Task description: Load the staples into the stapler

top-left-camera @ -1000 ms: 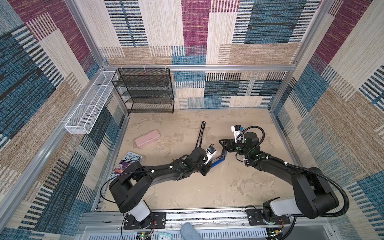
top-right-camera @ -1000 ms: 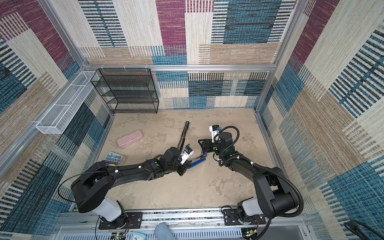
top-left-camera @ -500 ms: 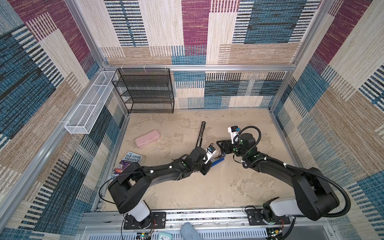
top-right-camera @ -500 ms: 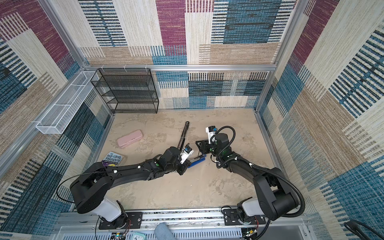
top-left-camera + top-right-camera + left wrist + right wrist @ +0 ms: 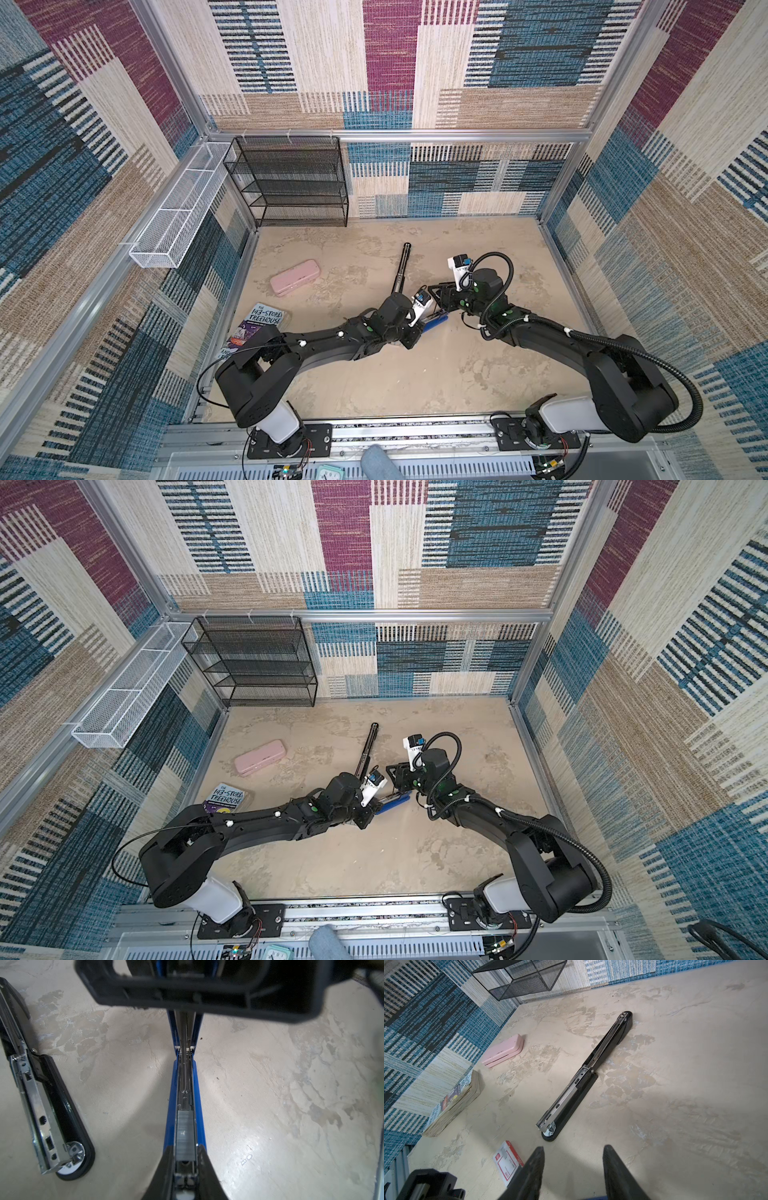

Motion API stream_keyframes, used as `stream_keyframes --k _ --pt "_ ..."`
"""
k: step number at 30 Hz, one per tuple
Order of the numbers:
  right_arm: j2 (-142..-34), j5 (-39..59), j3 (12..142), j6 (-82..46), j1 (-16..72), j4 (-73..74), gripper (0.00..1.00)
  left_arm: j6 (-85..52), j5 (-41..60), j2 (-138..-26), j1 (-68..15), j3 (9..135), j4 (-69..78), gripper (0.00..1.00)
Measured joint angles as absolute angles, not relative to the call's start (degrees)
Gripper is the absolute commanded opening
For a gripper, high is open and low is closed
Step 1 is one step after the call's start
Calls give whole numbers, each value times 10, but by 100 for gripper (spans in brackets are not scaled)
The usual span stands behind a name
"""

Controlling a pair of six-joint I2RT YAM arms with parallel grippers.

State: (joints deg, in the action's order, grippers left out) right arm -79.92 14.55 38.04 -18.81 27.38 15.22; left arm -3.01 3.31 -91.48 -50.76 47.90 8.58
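Blue plastic in the clamp: the left gripper (image 5: 185, 1153) is pinched tight on the blue stapler (image 5: 170, 1101), which lies opened out just beside the round end of the black stapler (image 5: 571, 1101). Silvery staples (image 5: 185, 1134) sit in the blue one's channel, right up by the fingers. The right gripper (image 5: 574, 1148) hovers close, jaws parted, nothing between the tips. A white-and-red staple box (image 5: 508, 1162) rests near that same round end.
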Motion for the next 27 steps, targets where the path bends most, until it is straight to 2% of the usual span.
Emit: stream_keyframes --k 12,27 --pt "-798 91 382 -175 314 137 53 -30 32 -915 -508 487 76 4" --pt "-799 79 381 -218 330 136 61 -42 32 -915 -507 498 58 4"
